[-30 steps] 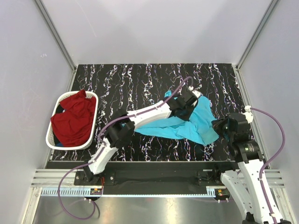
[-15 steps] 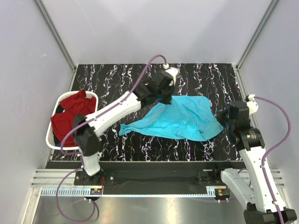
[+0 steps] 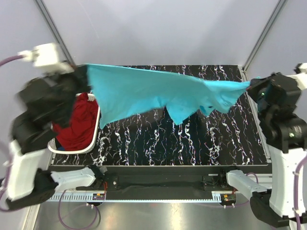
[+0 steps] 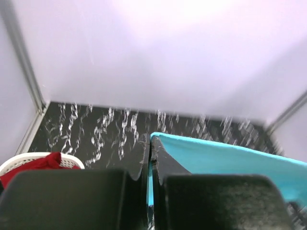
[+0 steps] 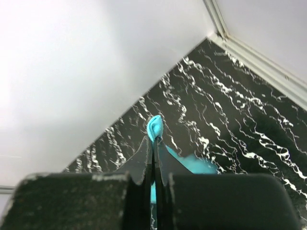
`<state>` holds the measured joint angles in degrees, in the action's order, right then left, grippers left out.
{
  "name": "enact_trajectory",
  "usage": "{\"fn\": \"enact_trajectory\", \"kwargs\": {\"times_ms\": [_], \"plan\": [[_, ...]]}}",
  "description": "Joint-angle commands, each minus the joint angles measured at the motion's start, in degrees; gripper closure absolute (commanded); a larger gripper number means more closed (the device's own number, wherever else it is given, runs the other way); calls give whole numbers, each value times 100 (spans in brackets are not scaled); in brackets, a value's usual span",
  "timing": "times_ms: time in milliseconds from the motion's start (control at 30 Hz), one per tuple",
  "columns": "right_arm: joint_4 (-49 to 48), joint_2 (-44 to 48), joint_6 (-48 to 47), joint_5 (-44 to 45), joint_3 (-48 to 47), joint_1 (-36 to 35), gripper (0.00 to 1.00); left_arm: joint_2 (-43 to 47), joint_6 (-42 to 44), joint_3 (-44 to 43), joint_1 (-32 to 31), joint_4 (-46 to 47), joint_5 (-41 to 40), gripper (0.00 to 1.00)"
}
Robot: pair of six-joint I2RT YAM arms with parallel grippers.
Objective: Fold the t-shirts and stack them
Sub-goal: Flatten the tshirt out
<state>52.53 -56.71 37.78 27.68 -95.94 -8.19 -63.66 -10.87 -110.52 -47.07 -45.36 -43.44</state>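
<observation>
Spreading: left tool and right tool pinch turquoise shirt taut above worktop; next likely needs laying it flat.

Turquoise t-shirt stretched wide in mid-air — lower edge sagging in folds. Dark red t-shirt crumpled in the white basket, left.

The bright turquoise-blue cloth t-shirt is plain and unpatterned. The dark red cloth t-shirt is solid-coloured too. The slatted plastic laundry basket is white. The flat worktop is black with white marbled streaks.
</observation>
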Motion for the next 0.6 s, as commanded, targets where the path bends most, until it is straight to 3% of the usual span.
{"fn": "enact_trajectory", "kwargs": {"times_ms": [0,133,333,433,567], "plan": [[704,335,-166,510,-671,19,100,608,-177,-5,-13,-131,-447,100],[794,573,-218,37,-865,10,100,995,-274,241,-13,-183,405,100],[302,13,-543,-281,-935,19,100,557,208,583,-4,62,565,100],[-242,-505,-824,-255,-935,19,100,223,621,1067,83,799,468,100],[-936,-1394,-1280,34,-1216,19,100,-576,578,1016,1029,1416,1371,100]]}}
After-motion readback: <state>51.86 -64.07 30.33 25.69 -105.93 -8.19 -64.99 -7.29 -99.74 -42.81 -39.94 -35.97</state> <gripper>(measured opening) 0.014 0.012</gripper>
